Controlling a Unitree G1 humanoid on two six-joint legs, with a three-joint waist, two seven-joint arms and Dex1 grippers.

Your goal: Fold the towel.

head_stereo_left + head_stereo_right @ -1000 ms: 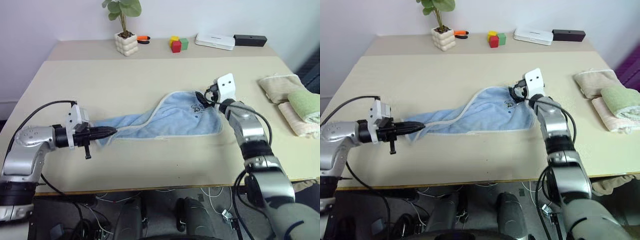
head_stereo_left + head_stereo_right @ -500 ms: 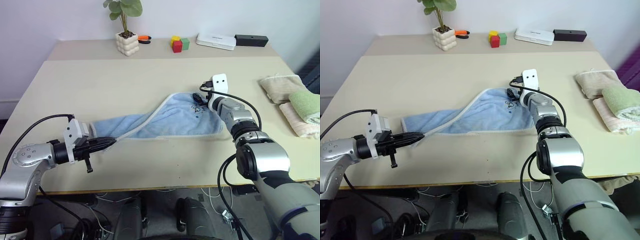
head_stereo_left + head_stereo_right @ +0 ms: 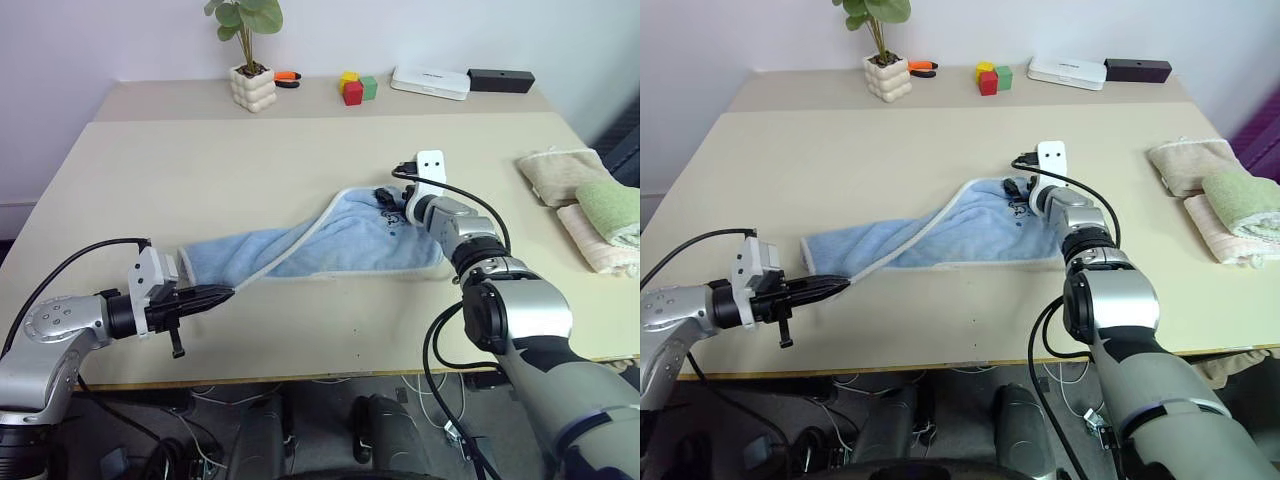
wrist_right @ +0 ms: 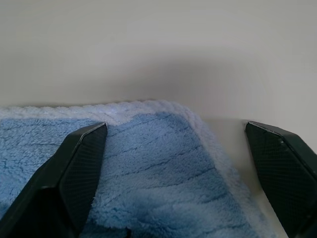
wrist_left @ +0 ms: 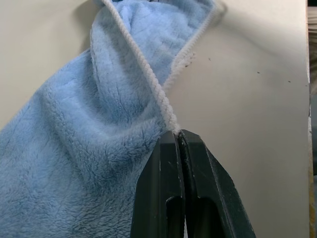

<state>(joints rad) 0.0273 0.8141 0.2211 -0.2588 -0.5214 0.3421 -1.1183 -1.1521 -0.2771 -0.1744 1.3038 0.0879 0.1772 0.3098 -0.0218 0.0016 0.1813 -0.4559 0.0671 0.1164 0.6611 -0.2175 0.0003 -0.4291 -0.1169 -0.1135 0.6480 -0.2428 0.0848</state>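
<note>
I get bright, even, diffuse light over the desk [image 3: 300, 180], with no glare on it. Shadows are soft: a faint one lies on the desk just beside the towel [image 3: 330, 240] along its near edge, and a dim band shows beyond the towel's corner in the right wrist view. Head views are sharp. In both wrist views the black jaws look slightly soft up close.

Left end effector [image 3: 228, 291] clamped; right end effector [image 4: 178, 144] apparently spread wide.
</note>
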